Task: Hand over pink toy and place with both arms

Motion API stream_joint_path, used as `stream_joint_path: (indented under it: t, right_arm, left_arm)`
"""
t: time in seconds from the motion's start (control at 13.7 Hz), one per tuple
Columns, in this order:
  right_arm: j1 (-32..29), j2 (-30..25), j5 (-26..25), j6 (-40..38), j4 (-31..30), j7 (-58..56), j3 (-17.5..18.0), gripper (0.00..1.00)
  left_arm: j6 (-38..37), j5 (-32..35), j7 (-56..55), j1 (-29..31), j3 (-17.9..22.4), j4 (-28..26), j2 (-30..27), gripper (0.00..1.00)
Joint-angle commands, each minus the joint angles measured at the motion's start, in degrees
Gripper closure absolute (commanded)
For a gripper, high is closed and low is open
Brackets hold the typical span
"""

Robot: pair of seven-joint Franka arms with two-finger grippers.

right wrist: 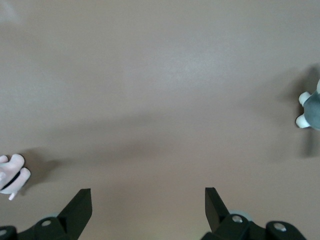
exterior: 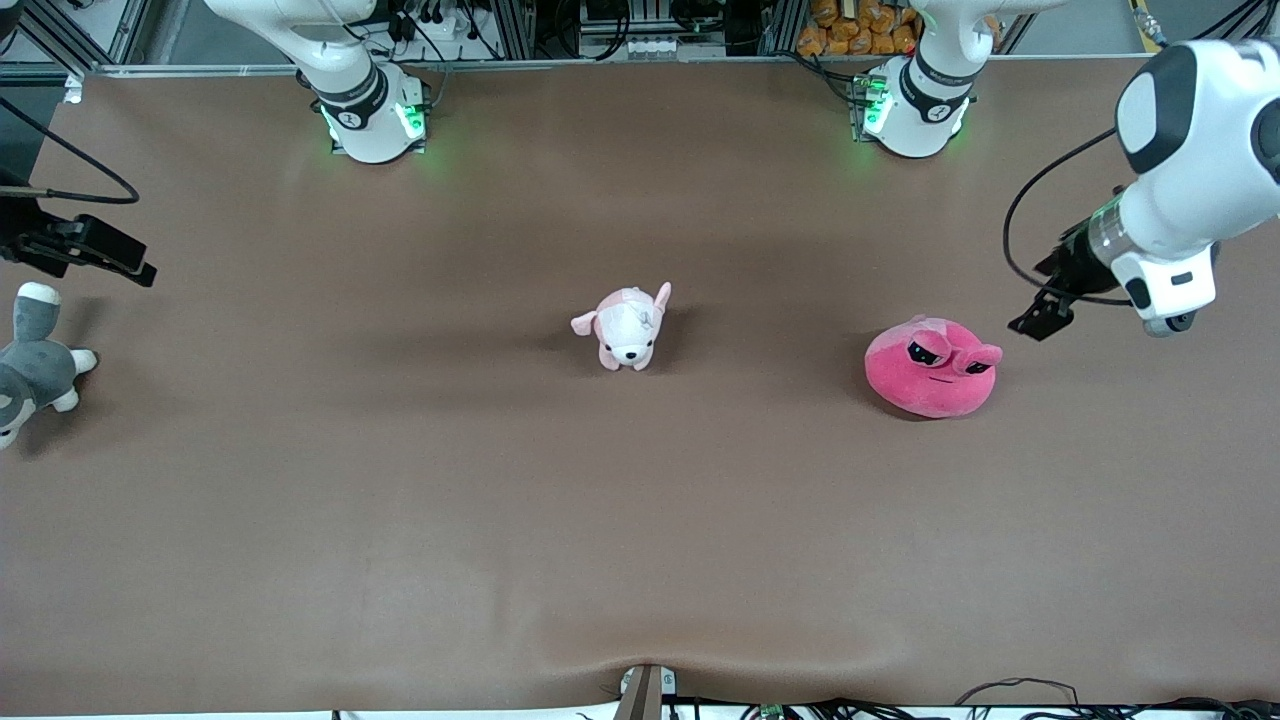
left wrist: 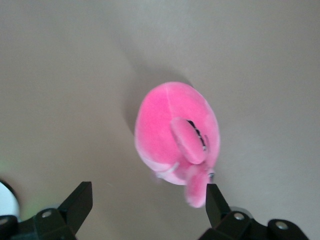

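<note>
The left gripper (exterior: 1040,318) hangs with fingers apart, empty, well above and still short of the pink toy (exterior: 932,366), which sits on the table (exterior: 400,520) toward the left arm's end. The right gripper (exterior: 120,262), also spread and empty, waits above the grey plush (exterior: 30,370); a small pink-and-white dog plush (exterior: 627,326) lies mid-table.

The brown table (exterior: 400,520) carries three plush toys: the pink toy (exterior: 932,366) toward the left arm's end, a small pale dog plush (exterior: 628,326) mid-table (standing), and a grey-and-white plush (exterior: 30,365) at the right arm's end.
</note>
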Motion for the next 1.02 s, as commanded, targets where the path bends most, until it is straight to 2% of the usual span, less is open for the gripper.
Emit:
stream_joint_path:
  t: [0.0,0.36,0.58,0.95]
  right_arm:
    - [1.9,0.6,0.4,-1.0,1.4,7.5,0.2,0.0]
    - [2.8,0.6,0.5,-3.5,1.4,13.6,0.2,0.0]
    - [3.0,0.6,0.5,-4.0,1.3,15.3,0.2,0.0]
    - [3.1,0.5,4.1,-5.2,1.2,23.1,0.2,0.0]
  left_arm:
    - [3.0,-1.5,-9.0,-0.1,-0.4,0.1,2.9,0.0]
    - [8.6,-2.9,-19.2,0.3,-0.4,-0.1,7.6,0.0]
    - [9.3,-4.2,-20.9,0.5,-0.4,-0.1,9.5,0.0]
    - [10.2,-4.4,-21.3,0.7,-0.4,0.0,10.9,0.0]
